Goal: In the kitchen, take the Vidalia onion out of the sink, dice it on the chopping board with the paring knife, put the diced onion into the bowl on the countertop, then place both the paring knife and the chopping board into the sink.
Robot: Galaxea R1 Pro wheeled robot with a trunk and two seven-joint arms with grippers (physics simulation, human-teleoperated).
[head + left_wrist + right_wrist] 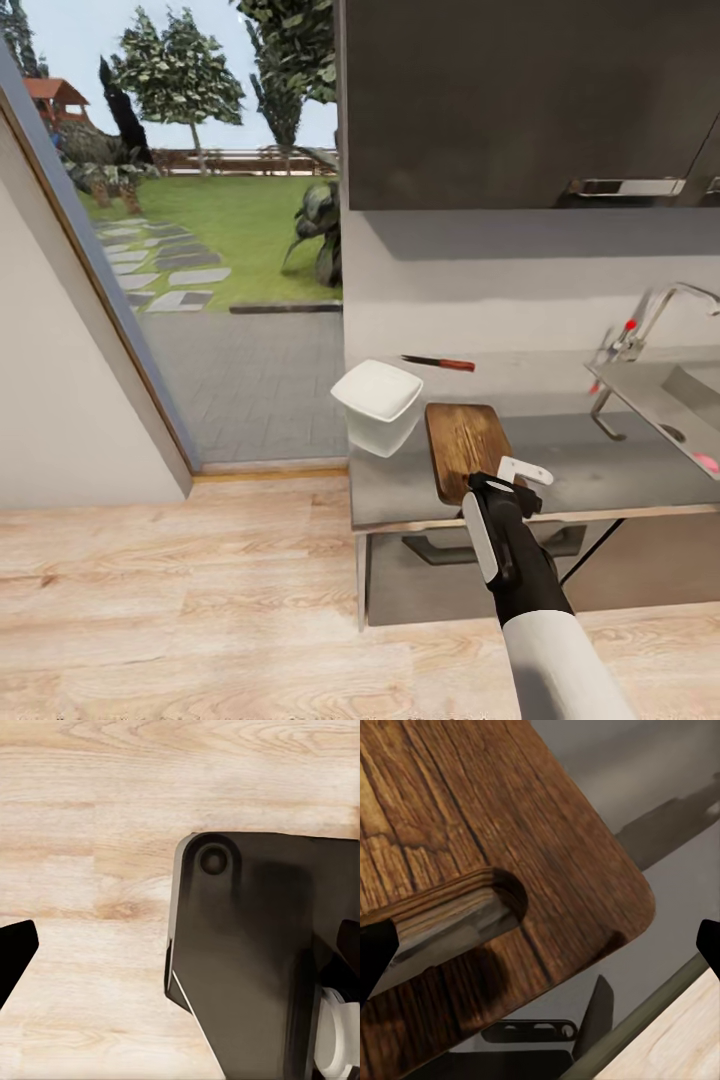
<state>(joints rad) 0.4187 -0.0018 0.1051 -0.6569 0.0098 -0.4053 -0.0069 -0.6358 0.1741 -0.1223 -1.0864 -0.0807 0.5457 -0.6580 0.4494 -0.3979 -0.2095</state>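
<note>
— What does the head view show?
— The brown wooden chopping board [465, 449] lies at centre on the grey glossy countertop [590, 465], the white squarish bowl [378, 405] tilted at the counter's left end. The red-handled paring knife [438, 362] lies behind them by the wall. The grey sink [668, 396] sits at right, something pink in it. The right gripper [512, 478] is at the board's near end; I cannot tell its jaws' state.
— Left wrist view?
— Light wooden floor [90, 870], a dark robot part [247, 945]; the fingers' spacing is unclear.
— Right wrist view?
— The board's slot handle, upper left, close up, with dark fingertips [375, 952] at either edge.
</note>
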